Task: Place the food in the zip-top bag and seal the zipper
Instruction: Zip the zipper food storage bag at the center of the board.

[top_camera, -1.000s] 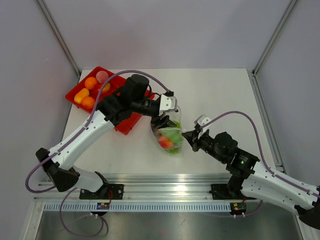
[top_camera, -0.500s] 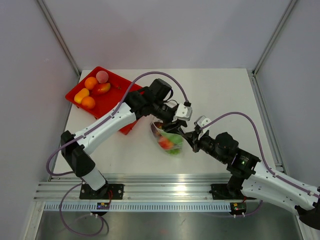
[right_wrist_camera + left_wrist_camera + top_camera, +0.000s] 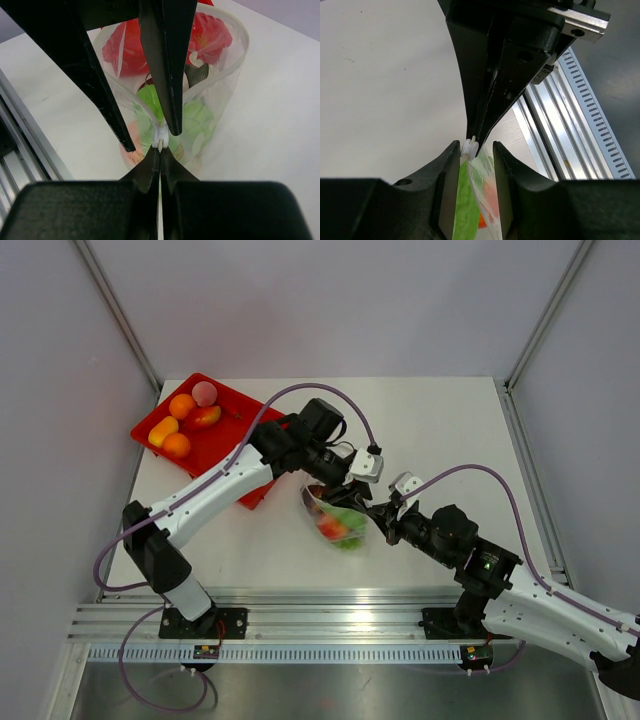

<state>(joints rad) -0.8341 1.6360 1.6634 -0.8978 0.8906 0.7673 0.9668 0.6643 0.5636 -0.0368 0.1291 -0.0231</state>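
Item: zip-top bag (image 3: pixel 312 505), counter centre, food (image 3: pixel 342 524) inside; more food on the red tray (image 3: pixel 215 445) at 10 o'clock. Your right gripper (image 3: pixel 160 150) pinches the zipper (image 3: pixel 161 136) end, anchoring it. Your left gripper (image 3: pixel 472 150) straddles that strip, jaws narrow, likely poised to press the seal.

A red tray (image 3: pixel 212 448) sits at the far left corner of a white desk (image 3: pixel 440 420). A ribbed metal rail (image 3: pixel 340 600) runs along the desk's near edge. Pale grey walls (image 3: pixel 320 300) enclose it.
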